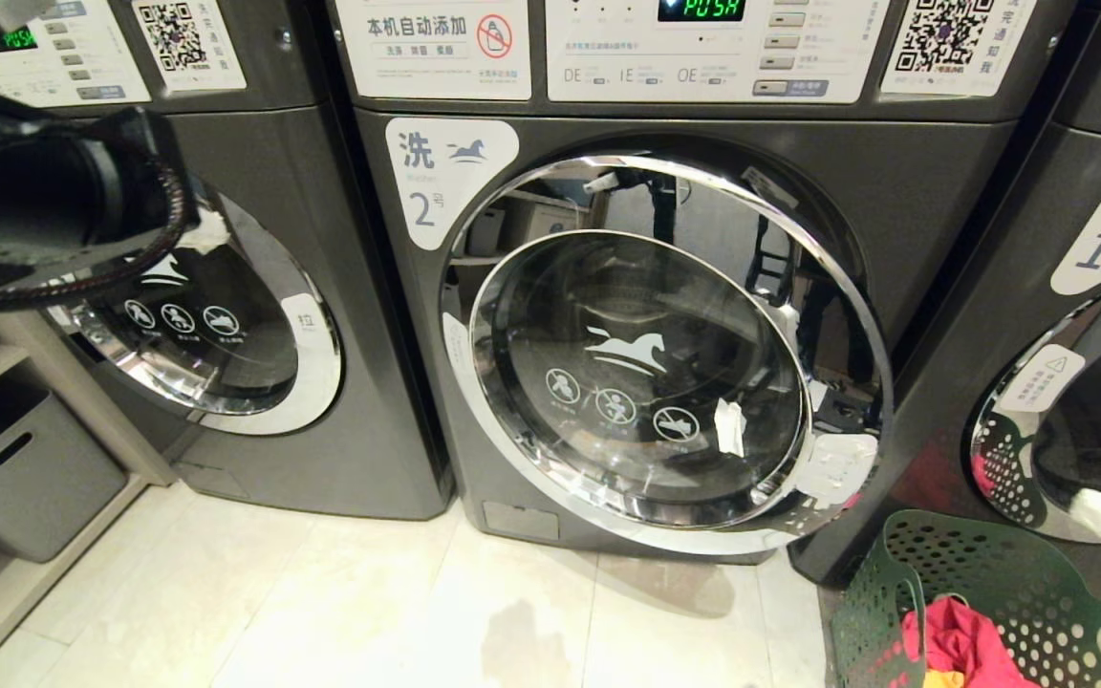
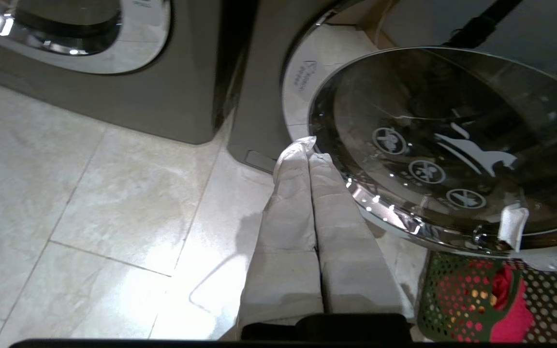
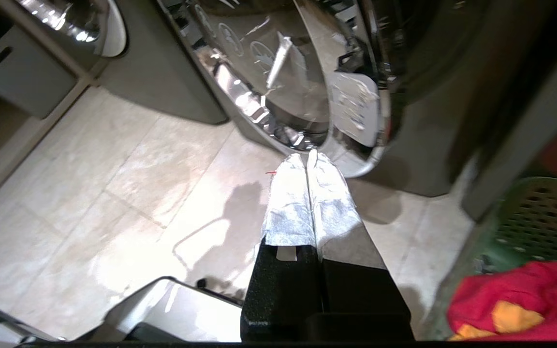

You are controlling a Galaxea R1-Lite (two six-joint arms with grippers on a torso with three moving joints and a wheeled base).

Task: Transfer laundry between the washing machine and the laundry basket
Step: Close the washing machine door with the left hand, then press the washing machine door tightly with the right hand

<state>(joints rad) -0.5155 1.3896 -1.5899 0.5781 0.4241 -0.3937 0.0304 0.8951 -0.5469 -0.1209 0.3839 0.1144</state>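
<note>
where the head camera looks down, the washing machine (image 1: 646, 315) marked 2 stands in the middle of a row of three, its round chrome-rimmed glass door (image 1: 641, 382) slightly ajar and its display lit green. a matching machine (image 1: 226, 287) stands to its left and another, marked 1 (image 1: 1067, 334), to its right. the laundry basket (image 1: 981, 592) sits on the pale tiled floor (image 1: 369, 602) at the lower right, close against the machines, with red-pink laundry (image 1: 957, 645) and a bit of orange-yellow inside. part of the left arm (image 1: 53, 205), dark and looped with cable, fills the upper left; its tool is not seen from here. a grey bin (image 1: 20, 473) stands on a low shelf at the far left.

from the left wrist, the left tool (image 2: 311, 147) hangs over the floor with its two white-wrapped fingers (image 2: 288, 212) pressed together, clenched on nothing, the tips just beside the lower rim of the machine's door. the green basket with red cloth shows below that door.

from the right wrist, the right tool (image 3: 306, 162) also has its fingers (image 3: 290, 208) clenched flat together and empty, over the floor just short of the door's chrome rim. the basket (image 3: 535, 217) lies off to one side, red and orange laundry (image 3: 520, 304) heaped in it.
</note>
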